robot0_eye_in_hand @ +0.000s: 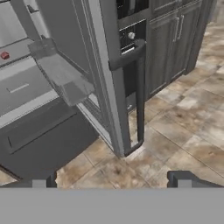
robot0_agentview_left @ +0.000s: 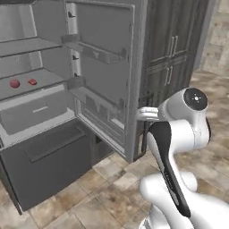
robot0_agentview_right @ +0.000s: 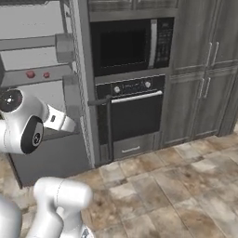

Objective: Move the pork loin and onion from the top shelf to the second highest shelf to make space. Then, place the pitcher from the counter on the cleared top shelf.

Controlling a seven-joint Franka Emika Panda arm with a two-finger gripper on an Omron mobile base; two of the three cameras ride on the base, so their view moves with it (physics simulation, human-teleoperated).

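The round dark red onion [robot0_agentview_left: 14, 83] [robot0_agentview_right: 30, 74] and the flatter red-pink pork loin [robot0_agentview_left: 32, 82] [robot0_agentview_right: 46, 74] lie side by side on the second highest shelf [robot0_agentview_left: 50, 79] of the open fridge. Above it, the top shelf [robot0_agentview_left: 31, 44] is bare where I can see it. My gripper [robot0_eye_in_hand: 113, 181] is open and holds nothing. It hangs outside the fridge, in front of the open door's edge and well to the right of the shelves. The pitcher and the counter are out of view.
The open fridge door [robot0_agentview_left: 107, 67] with its bins juts toward me, its bar handle [robot0_eye_in_hand: 139, 87] close ahead of the hand. A grey drawer [robot0_agentview_left: 36, 109] sits under the shelves. A microwave [robot0_agentview_right: 130, 46], an oven [robot0_agentview_right: 132, 111] and tall cabinets [robot0_agentview_right: 204, 69] stand right. Tiled floor [robot0_agentview_right: 176, 186] lies open.
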